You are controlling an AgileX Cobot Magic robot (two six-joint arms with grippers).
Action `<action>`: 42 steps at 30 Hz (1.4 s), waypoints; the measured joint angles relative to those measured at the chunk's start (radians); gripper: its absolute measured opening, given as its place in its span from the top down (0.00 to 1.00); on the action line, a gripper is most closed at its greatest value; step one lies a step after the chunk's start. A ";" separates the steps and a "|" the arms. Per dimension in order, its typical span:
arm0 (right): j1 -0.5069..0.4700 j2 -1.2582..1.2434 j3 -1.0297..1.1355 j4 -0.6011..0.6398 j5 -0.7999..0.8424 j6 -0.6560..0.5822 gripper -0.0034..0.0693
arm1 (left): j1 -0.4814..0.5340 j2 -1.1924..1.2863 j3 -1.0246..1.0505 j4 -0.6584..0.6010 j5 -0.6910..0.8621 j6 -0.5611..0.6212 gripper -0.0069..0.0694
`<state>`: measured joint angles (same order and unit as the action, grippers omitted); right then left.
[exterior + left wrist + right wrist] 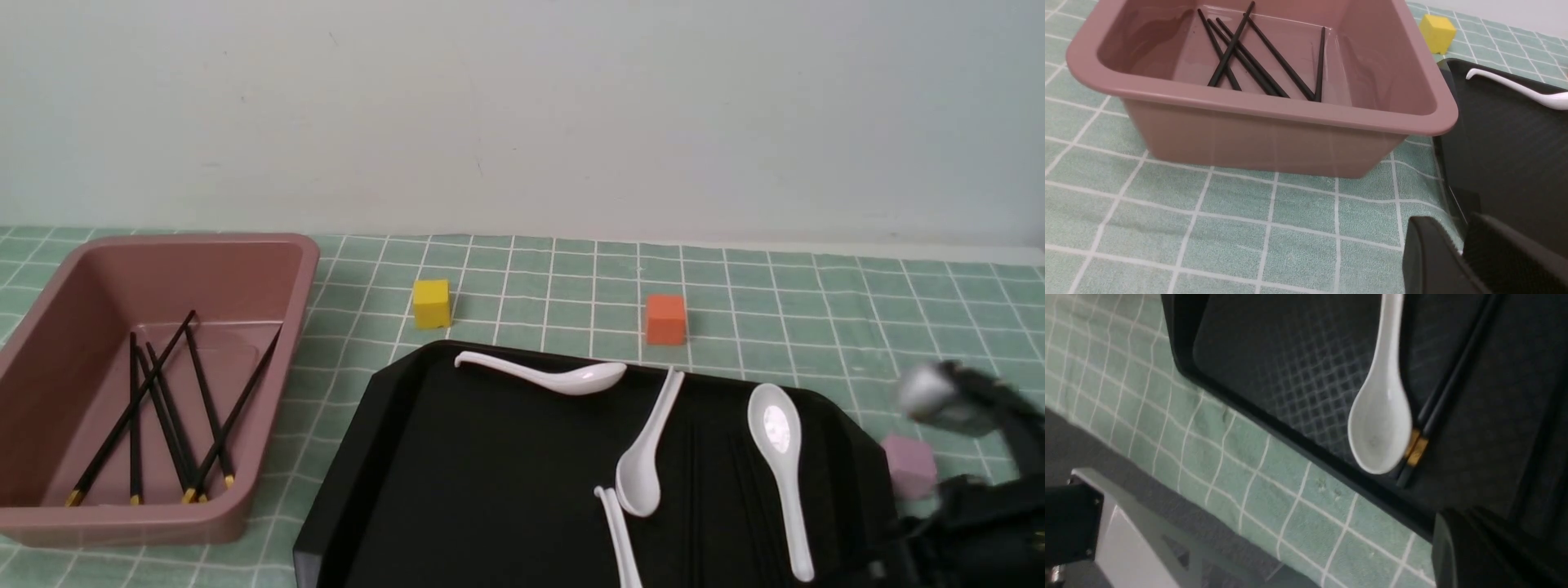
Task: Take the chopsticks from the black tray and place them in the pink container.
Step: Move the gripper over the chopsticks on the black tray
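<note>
And here on the right, the black end effector [1464,512] is low over the near part of the big glossy black plastic tray [506,474], its fingers crowding into the dark; whether they're clenched, parted or pinching a stick, I can't tell. Over on the left, the other end effector [1455,220] has its fingers a little apart, nothing seen between them, just on the near side of the deep dusty-pink plastic container [1274,106] at the left of the bench [543,286].

Now the chopsticks! Thin black sticks with gold bands [169,408] lie loosely crossed inside that container, ready-delivered by the look of it. More black chopsticks [695,498] lie towards the tray's right side, one pair right beside a white ceramic soup spoon [1380,424], so the right hand is probably there for a pick, and that spoon could get in its way.

What's hard to see? The tray's near edge is cut off in the front view, the right arm [971,506] is a blur over its near right corner, and black sticks on black plastic make any exact count a gamble.
</note>
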<state>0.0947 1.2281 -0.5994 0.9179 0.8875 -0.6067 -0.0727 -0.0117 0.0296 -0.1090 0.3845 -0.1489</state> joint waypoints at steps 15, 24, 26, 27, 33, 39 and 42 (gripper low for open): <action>0.421 0.278 -0.268 -0.375 -0.241 0.678 0.63 | 0.000 0.000 0.000 0.000 0.000 0.000 0.69; 0.555 0.439 -0.338 -0.906 -0.258 1.328 0.46 | 0.000 0.000 0.000 0.000 0.000 0.000 0.67; 0.556 0.475 -0.343 -0.984 -0.270 1.438 0.45 | 0.000 0.000 0.000 0.000 0.000 0.000 0.67; 0.556 0.485 -0.345 -1.006 -0.273 1.468 0.45 | 0.000 0.000 0.000 0.000 0.000 0.000 0.67; 0.556 0.538 -0.345 -1.035 -0.294 1.558 0.45 | 0.000 0.000 0.000 0.000 0.000 0.000 0.66; 0.556 0.559 -0.348 -1.035 -0.309 1.561 0.45 | 0.000 0.000 0.000 0.000 0.000 0.000 0.65; 0.556 0.559 -0.348 -1.035 -0.310 1.561 0.45 | 0.000 0.000 0.000 0.000 0.000 0.000 0.64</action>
<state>0.6508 1.7874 -0.9474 -0.1167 0.5771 0.9547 -0.0727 -0.0117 0.0296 -0.1090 0.3845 -0.1489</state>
